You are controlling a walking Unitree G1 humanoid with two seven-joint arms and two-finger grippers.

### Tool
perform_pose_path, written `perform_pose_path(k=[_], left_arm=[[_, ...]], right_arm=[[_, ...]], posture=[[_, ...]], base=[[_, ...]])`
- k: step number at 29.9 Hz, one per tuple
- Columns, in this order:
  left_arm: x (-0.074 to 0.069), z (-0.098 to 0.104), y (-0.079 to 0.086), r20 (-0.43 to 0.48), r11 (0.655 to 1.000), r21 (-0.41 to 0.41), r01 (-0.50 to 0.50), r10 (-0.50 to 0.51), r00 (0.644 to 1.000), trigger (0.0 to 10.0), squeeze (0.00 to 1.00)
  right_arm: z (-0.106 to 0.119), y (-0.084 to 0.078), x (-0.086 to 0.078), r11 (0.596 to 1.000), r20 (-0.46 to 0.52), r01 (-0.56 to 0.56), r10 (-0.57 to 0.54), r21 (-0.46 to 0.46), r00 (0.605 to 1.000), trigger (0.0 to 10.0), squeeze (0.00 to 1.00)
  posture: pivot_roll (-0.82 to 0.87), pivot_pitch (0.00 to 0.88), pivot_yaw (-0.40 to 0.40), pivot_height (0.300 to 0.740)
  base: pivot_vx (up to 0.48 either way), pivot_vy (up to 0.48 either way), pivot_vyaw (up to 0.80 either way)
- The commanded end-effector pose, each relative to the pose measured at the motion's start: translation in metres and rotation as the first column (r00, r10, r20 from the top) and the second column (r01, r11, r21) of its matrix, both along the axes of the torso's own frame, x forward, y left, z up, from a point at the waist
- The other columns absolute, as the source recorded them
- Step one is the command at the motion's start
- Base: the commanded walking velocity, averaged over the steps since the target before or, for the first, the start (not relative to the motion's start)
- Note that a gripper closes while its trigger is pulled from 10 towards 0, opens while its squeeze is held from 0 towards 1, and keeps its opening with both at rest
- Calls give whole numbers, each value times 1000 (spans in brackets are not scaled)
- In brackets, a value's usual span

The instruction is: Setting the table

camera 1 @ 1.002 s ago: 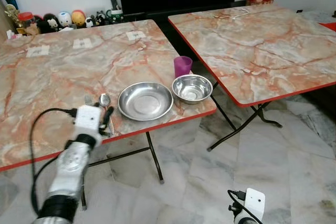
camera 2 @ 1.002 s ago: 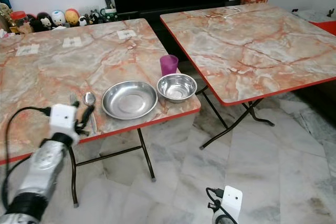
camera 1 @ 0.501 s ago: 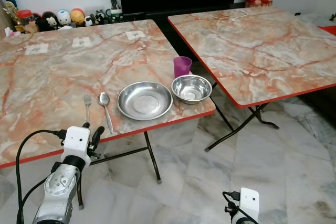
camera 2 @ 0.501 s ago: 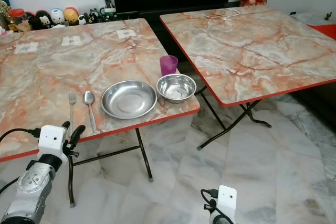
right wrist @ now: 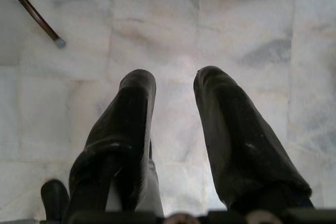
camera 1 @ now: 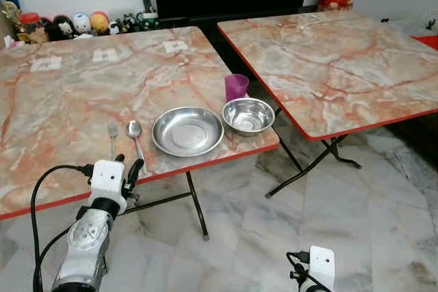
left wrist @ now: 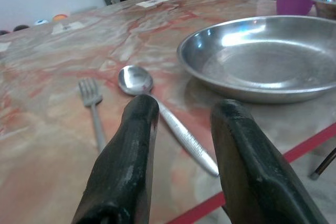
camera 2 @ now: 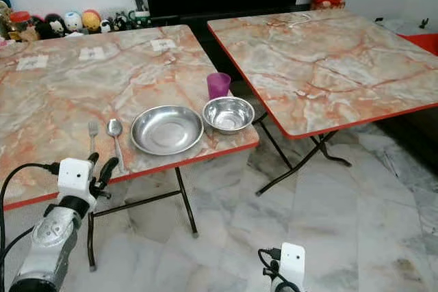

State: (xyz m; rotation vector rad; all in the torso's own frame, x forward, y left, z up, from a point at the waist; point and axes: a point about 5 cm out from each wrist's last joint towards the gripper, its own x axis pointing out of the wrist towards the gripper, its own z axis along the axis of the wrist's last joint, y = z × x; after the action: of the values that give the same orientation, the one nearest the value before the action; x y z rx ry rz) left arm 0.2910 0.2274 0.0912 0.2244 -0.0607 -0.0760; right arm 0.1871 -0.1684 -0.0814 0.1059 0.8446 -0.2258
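On the near marble table (camera 1: 61, 94) a fork (camera 1: 113, 138) and a spoon (camera 1: 136, 140) lie side by side, left of a steel plate (camera 1: 187, 130). A steel bowl (camera 1: 248, 115) sits right of the plate, with a purple cup (camera 1: 237, 87) behind it. My left gripper (camera 1: 129, 165) is open and empty at the table's red front edge, just short of the spoon's handle (left wrist: 186, 140). Low at my right, my right gripper (right wrist: 176, 85) hangs open over the floor.
A second marble table (camera 1: 356, 59) stands to the right across a narrow gap, its folding legs (camera 1: 315, 162) reaching onto the marble floor. Small figurines (camera 1: 82, 24) line the back left wall. Paper labels (camera 1: 176, 46) lie on the near table's far side.
My left gripper drew back from over the spoon and fork to below the table edge, then rose slightly to the edge. The cutlery now lies uncovered.
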Motion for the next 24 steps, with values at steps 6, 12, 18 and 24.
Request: perform_pose_path(k=[6,12,18,24], left_arm=[[3,6,-8,12,999,-28,25,-25,1000,10000,0],[6,8,-9,16,998,-37,43,-42,999,10000,0],[8,10,-11,17,998,-44,47,-47,999,10000,0],[9,10,-16,18,997,-56,51,-50,999,10000,0]], right_arm=[[-2,3,-3,999,-17,37,-36,24,999,10000,0],[-2,5,-3,999,-21,31,-31,36,999,10000,0],[-2,5,-1,999,-23,34,-33,34,999,10000,0],[-1,4,0,999,-22,28,-27,29,999,10000,0]], posture=[[-35,0,-11,740],[-37,0,-2,740],[-40,0,-1,740],[-43,0,-9,740]], base=[[0,0,0],[0,0,0],[0,0,0],[0,0,0]])
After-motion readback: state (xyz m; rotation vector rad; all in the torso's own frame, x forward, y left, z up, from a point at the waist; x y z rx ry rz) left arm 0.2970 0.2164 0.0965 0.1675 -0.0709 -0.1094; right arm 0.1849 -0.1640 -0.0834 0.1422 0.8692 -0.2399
